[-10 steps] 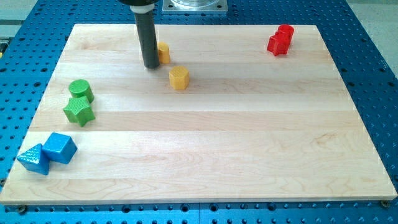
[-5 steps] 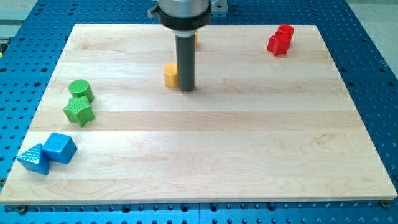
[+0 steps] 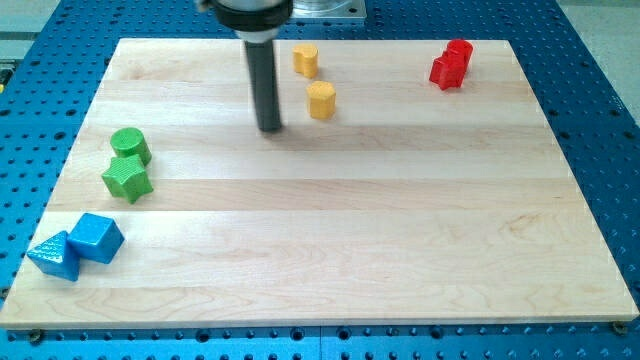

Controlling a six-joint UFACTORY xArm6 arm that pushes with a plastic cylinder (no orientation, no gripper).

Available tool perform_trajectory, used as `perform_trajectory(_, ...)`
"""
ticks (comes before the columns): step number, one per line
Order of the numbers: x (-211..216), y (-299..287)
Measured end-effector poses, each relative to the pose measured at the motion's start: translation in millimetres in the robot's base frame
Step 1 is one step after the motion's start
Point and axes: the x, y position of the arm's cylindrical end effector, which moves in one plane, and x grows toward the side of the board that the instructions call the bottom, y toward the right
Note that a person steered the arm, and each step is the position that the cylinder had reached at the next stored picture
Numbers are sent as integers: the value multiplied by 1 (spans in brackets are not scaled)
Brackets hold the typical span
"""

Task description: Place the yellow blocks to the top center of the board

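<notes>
Going left to right across the desk (image 3: 330, 230): down at about 8 o'clock from the board's middle sit a blue triangular block (image 3: 54, 255) and a blue cube-ish block (image 3: 97, 237), touching or very nearly so. Just above them, around 9 o'clock, a green star-shaped block (image 3: 127, 179) sits right under a green cylinder (image 3: 130, 145). None of those matter for the job; they look parked out of the way at the left edge.

Then the rod. There are no jaws on this arm at all, so nothing to call open or closed; it only shoves things with the tip (image 3: 269, 128). The tip rests on the board at roughly 11 o'clock from centre, near the yellow pair but apart from both.

The nearer yellow block (image 3: 321, 100), a stubby hexagon-ish piece, lies at about 2 o'clock from the tip. The other yellow block (image 3: 305, 60), which looks like a heart, is further up near the top edge, around 12 o'clock on the board. Both already sit about top centre, so the task looks close to done; maybe one more nudge to tuck the lower one up beside its mate.

Far right, at 2 o'clock, two red blocks (image 3: 451, 64) huddle together, shapes hard to make out.
</notes>
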Motion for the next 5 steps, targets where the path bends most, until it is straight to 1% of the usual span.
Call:
perform_trajectory(1,-26,55)
perform_trajectory(2,-25,64)
perform_trajectory(3,-34,94)
perform_trajectory(4,-87,88)
perform_trajectory(5,-53,92)
